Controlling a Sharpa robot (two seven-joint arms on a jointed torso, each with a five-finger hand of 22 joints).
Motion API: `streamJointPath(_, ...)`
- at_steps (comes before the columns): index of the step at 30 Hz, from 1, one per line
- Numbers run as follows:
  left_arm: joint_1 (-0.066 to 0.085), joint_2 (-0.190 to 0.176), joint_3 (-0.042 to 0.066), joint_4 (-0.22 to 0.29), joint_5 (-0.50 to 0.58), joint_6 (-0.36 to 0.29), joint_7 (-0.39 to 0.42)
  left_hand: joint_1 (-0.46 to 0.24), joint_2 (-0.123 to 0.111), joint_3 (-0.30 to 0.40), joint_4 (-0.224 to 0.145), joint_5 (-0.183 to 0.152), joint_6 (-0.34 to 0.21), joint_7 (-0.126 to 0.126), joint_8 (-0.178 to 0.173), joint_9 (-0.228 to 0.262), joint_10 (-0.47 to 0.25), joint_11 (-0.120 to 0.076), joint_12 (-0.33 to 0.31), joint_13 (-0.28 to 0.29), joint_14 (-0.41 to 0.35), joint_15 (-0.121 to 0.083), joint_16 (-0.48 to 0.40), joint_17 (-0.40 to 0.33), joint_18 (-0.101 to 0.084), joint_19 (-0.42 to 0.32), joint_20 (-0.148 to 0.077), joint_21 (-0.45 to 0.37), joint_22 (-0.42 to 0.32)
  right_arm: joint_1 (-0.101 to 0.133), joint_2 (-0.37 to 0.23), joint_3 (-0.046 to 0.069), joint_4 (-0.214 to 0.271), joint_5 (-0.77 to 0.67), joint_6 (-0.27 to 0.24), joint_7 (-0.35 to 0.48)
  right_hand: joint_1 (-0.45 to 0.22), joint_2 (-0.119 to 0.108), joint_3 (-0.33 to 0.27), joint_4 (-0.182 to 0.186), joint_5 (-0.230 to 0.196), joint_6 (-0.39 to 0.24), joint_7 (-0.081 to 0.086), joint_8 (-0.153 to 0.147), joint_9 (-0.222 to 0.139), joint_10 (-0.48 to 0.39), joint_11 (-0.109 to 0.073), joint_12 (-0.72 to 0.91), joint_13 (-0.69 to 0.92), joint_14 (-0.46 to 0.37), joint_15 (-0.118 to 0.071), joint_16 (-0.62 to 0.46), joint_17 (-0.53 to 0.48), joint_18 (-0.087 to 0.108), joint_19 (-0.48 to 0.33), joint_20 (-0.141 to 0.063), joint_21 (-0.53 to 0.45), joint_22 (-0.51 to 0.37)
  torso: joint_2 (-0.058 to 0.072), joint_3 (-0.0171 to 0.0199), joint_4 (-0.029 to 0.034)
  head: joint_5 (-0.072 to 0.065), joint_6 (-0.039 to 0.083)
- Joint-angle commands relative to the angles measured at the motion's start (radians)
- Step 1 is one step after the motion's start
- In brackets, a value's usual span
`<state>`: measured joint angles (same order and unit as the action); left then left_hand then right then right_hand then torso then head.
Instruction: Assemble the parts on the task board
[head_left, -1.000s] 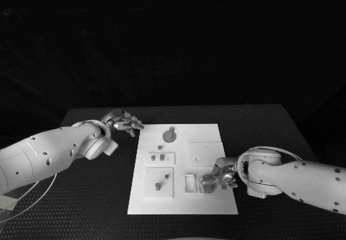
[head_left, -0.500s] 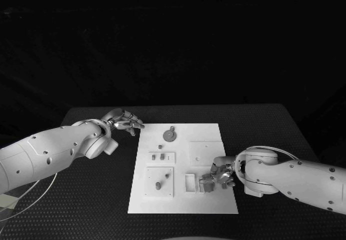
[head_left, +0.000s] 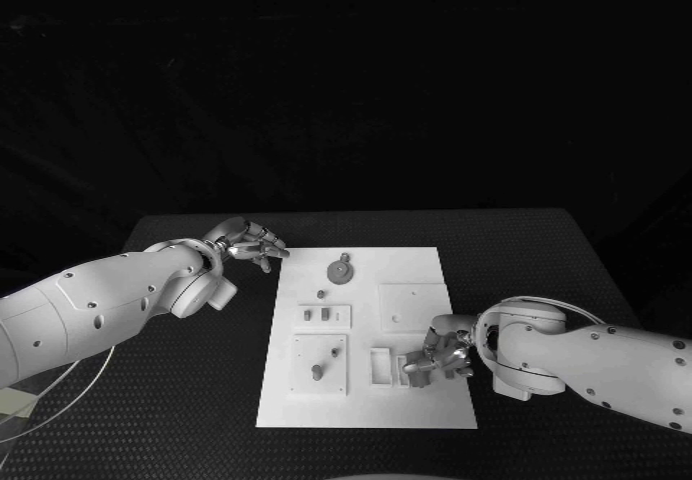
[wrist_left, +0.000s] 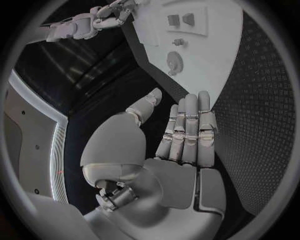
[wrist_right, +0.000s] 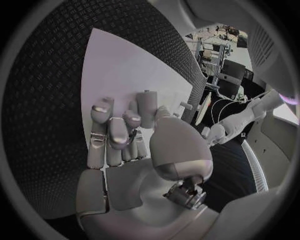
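Task board (head_left: 411, 262) flat at the middle of the black table (head_left: 534, 250). Taken as landmark for everything below.

Left hand (head_left: 250, 243) off the board's far-left corner, over bare table, just beside the board edge. Fingers (wrist_left: 187, 125) straight and side by side in the left wrist view, thumb set apart, nothing in them.

Right hand (head_left: 440, 355) over the board's near-right part, fingertips down at the surface. Fingers (wrist_right: 109, 127) curled in toward the palm in the right wrist view, a small grey cylindrical part (wrist_right: 146, 107) standing upright just beyond them, close against the fingertips. Clamped or only touching: cannot tell.

Round disc part (head_left: 340, 270) lying on the board's far half, left of centre, with a small peg (head_left: 343, 256) just beyond it. Two small parts (head_left: 323, 316) side by side in a raised block at the board's left-middle. Larger raised block (head_left: 317, 364) at the near-left, with one dark part (head_left: 316, 372) standing in it and a smaller one (head_left: 335, 351) just beyond. Narrow slotted fixture (head_left: 381, 366) just beside the right hand's fingertips, toward board centre. Plain square plate (head_left: 410, 305) at the board's right-middle, well apart from the left hand.
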<state>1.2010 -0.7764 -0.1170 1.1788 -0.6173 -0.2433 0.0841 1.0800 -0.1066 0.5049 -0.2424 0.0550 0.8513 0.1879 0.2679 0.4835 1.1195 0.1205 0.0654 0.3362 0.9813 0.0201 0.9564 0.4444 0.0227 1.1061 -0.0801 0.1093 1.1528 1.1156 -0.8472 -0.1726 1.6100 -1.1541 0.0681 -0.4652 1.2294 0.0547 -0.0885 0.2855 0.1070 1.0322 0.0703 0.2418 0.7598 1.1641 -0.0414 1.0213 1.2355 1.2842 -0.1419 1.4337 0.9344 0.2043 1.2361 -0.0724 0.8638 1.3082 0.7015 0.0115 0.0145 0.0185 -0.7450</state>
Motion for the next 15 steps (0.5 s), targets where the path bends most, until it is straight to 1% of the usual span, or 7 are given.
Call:
streamJointPath(1,0.001,0.001,0.000,0.002,0.006,0.009,0.007,-0.012,0.000,-0.001,0.007,-0.001,-0.008,0.001,0.007,-0.001,0.000,0.005,0.005,0.001,0.000,0.000,-0.004,0.002,0.017,0.005,0.001,-0.007,0.002,0.014,-0.007,-0.002,0.011,0.061,-0.029,-0.007,0.061,0.049,-0.013,0.001,0.007,0.009,-0.001,0.006,0.009,0.010,0.000,-0.004,0.001,0.004,-0.006,-0.006,0.001,0.058,0.003,0.004,0.002,0.017,0.000,0.0002,-0.0007,0.002,0.000)
streamJointPath(5,0.001,0.002,0.000,0.002,0.006,0.010,0.007,-0.012,0.000,-0.001,0.008,-0.001,-0.008,0.001,0.007,-0.001,0.000,0.005,0.005,0.001,0.000,0.000,-0.004,0.002,0.017,0.005,0.001,-0.007,0.002,0.034,-0.011,0.002,0.023,0.136,-0.069,0.020,0.077,0.059,-0.028,0.001,0.007,0.012,-0.001,0.005,0.009,0.010,-0.001,-0.007,0.000,0.000,-0.007,-0.010,-0.008,0.058,0.003,0.004,0.000,0.017,0.000,-0.0003,-0.0006,0.001,0.001)
streamJointPath(8,0.001,0.002,0.000,0.002,0.006,0.011,0.007,-0.012,0.000,0.000,0.008,-0.001,-0.008,0.001,0.007,-0.001,0.000,0.005,0.005,0.001,0.000,0.000,-0.005,0.002,0.017,0.005,0.001,-0.007,0.002,0.041,-0.010,0.003,0.032,0.184,-0.094,0.026,0.081,0.060,-0.035,0.003,0.007,0.012,-0.001,0.003,0.009,0.011,-0.001,-0.008,0.000,-0.001,-0.007,-0.011,-0.010,0.058,0.003,0.005,-0.001,0.016,0.000,-0.0008,0.0000,0.001,0.002)
streamJointPath(15,0.001,0.000,0.000,0.003,0.006,0.011,0.005,-0.013,0.001,0.000,0.009,-0.001,-0.008,0.001,0.007,-0.001,0.000,0.006,0.005,0.002,0.000,0.000,-0.005,0.002,0.017,0.005,0.001,-0.007,0.002,0.044,0.000,0.004,0.032,0.234,-0.097,0.012,0.081,0.061,-0.042,0.004,0.007,0.012,-0.001,0.002,0.009,0.012,0.000,-0.009,-0.001,-0.003,-0.007,-0.014,-0.016,0.058,0.003,0.006,-0.001,0.016,0.000,-0.0013,0.0000,0.003,0.000)
